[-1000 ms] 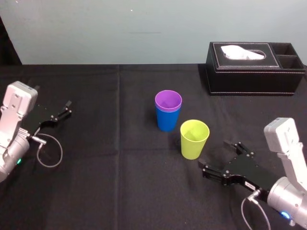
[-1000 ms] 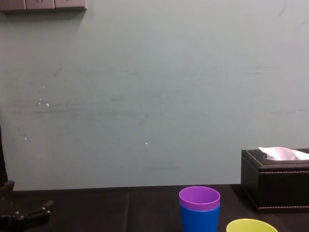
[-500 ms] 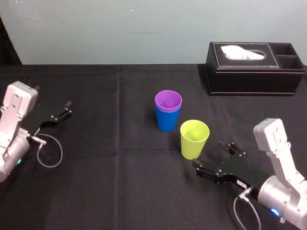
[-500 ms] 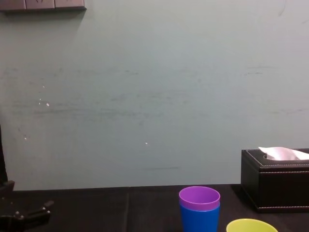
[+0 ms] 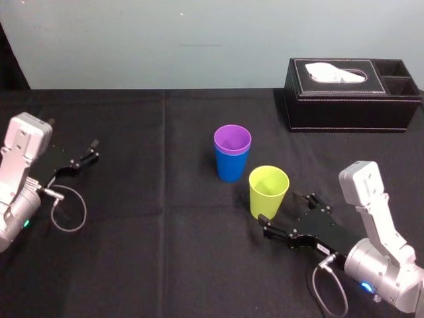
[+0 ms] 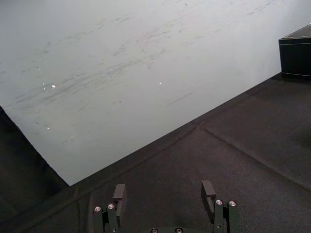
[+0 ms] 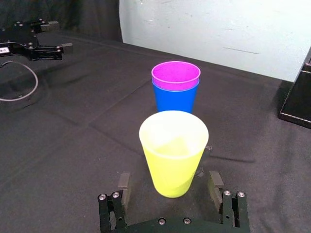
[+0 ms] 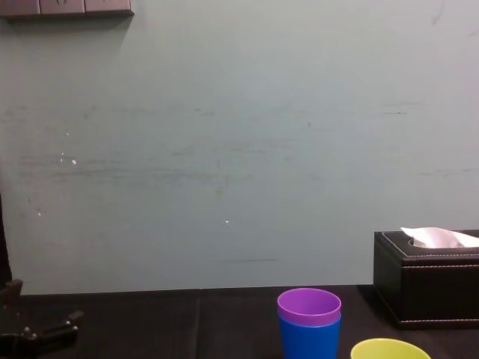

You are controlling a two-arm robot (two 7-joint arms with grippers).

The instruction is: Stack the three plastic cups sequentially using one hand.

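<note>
The purple cup [image 5: 232, 140] sits nested inside the blue cup [image 5: 231, 168] at the table's middle. The same pair, purple cup [image 7: 176, 75] in blue cup [image 7: 175, 97], stands farther off in the right wrist view. The yellow-green cup [image 5: 268, 191] stands upright just in front and to the right of them. My right gripper [image 5: 285, 209] lies low on the cloth, open. The base of the yellow-green cup [image 7: 173, 151] is between its fingertips [image 7: 123, 182], with a gap on each side. My left gripper [image 5: 82, 158] rests open at the far left.
A black leather tissue box [image 5: 351, 94] stands at the back right, behind the cups. A loose cable loop [image 5: 68, 212] lies by the left arm. Black cloth covers the table [image 5: 165, 252], and a pale wall rises behind it.
My right gripper has slid left and forward along the table until its open fingers came to either side of the yellow-green cup's base. The cups and the left arm have not moved.
</note>
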